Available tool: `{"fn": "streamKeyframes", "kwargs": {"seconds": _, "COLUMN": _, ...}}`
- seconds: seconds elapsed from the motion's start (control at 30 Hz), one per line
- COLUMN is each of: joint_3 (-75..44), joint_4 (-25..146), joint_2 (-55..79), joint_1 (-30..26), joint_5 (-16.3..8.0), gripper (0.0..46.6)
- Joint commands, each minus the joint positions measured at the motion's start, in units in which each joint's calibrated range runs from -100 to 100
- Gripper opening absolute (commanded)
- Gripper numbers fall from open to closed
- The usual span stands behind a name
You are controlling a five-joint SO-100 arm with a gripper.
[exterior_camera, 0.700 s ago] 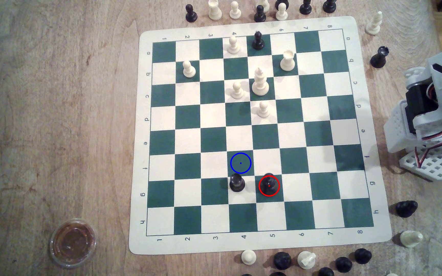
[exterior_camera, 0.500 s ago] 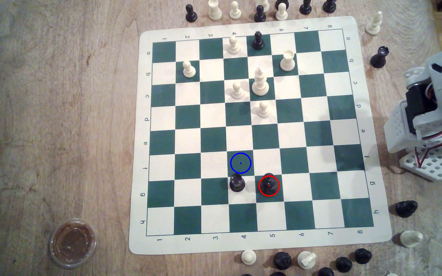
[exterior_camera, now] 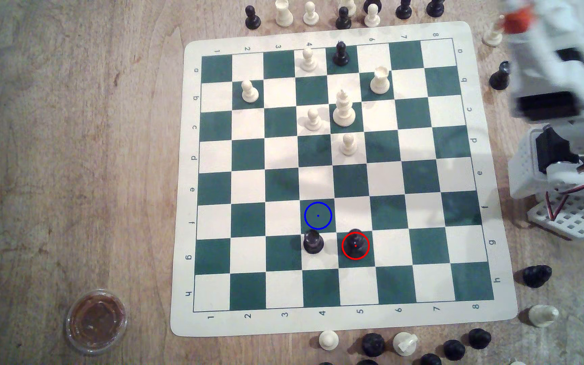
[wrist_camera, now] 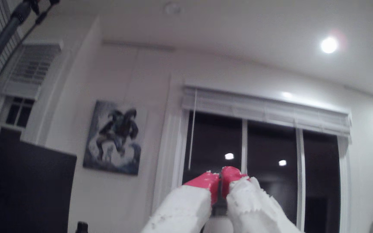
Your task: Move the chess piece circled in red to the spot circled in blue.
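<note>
The chess piece is a glossy black, dome-headed piece standing upright inside the red ring on a green square, row g, column 5. The spot, a green square ringed in blue, lies one square diagonally up and to the exterior view's left and is bare. My arm is blurred at the exterior view's right edge, off the board and far from the piece. In the wrist view my gripper is raised toward a wall and window, and its red fingertips are pressed together with nothing between them.
A black piece with a rimmed crown stands just below the spot, beside the circled piece. White pieces cluster on the upper board. Loose pieces line the board's top, bottom and right sides. A small lidded cup sits at bottom left.
The arm has swung upward along the exterior view's right edge and now shows motion blur. Nothing on the board has moved.
</note>
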Motion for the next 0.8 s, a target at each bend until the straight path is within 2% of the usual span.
{"fn": "streamKeyframes", "kwargs": {"seconds": 0.0, "joint_3": -12.2, "joint_4": 26.9, "joint_2": -0.3, "joint_1": 1.9, "joint_5": -0.6, "gripper": 0.2}}
{"fn": "streamKeyframes", "kwargs": {"seconds": 0.13, "joint_3": -15.7, "joint_4": 38.9, "joint_2": -0.3, "joint_1": 1.1, "joint_5": -0.6, "gripper": 0.2}}
{"fn": "streamKeyframes", "kwargs": {"seconds": 0.2, "joint_3": -19.6, "joint_4": 53.8, "joint_2": -0.3, "joint_1": 1.0, "joint_5": -0.7, "gripper": 0.2}}
{"fn": "streamKeyframes", "kwargs": {"seconds": 0.37, "joint_3": -20.3, "joint_4": 75.6, "joint_2": 1.7, "joint_1": -2.6, "joint_5": -0.7, "gripper": 0.2}}
{"fn": "streamKeyframes", "kwargs": {"seconds": 0.6, "joint_3": -24.5, "joint_4": 80.4, "joint_2": 14.1, "joint_1": -9.0, "joint_5": -5.8, "gripper": 0.2}}
{"fn": "streamKeyframes", "kwargs": {"seconds": 0.77, "joint_3": -29.4, "joint_4": 80.3, "joint_2": 23.7, "joint_1": -11.6, "joint_5": -8.7, "gripper": 0.5}}
